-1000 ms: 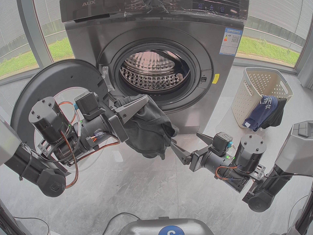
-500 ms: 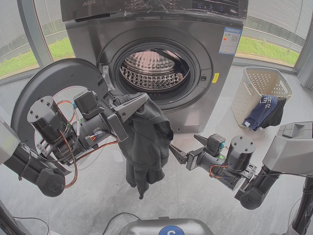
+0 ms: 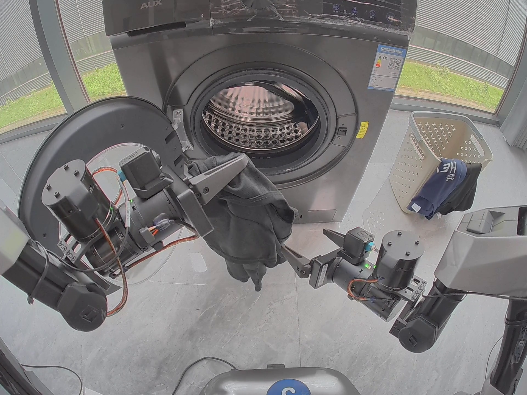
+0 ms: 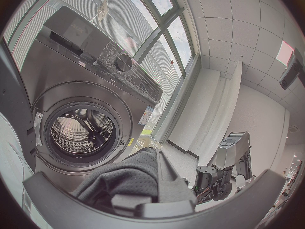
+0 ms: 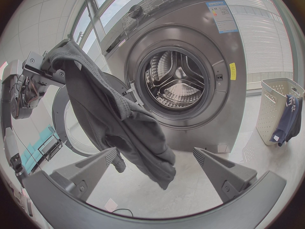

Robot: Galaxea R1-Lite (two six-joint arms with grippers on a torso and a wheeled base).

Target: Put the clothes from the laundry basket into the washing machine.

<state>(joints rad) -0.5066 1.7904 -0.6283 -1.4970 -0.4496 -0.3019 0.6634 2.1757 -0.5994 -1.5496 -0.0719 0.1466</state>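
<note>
While the left gripper [image 3: 233, 168] is clenched on a bunched fold of the dark grey garment [image 3: 250, 215], the cloth hangs in the air before the washing machine [image 3: 263, 45], just below the lower lip of the open drum [image 3: 258, 119] and well above the floor [image 3: 219, 314]. Beside its hanging hem the right gripper [image 3: 306, 241] hovers with jaws spread wide and nothing between them; whether one fingertip touches the cloth I cannot tell. The door [image 3: 82, 138] stands swung open on the robot's left, close behind the left arm. By the machine's right-hand corner the laundry basket [image 3: 439, 133] sits on the floor, a navy garment [image 3: 442, 185] and a black garment [image 3: 471, 190] draped over its front rim. Most of the grey cloth dangles lower than the opening, so a straight push forward would likely drag it against the machine's front or catch it on the seal, leaving a tail outside. With only a fold pinched, a snag could also pull it free onto the floor
</note>
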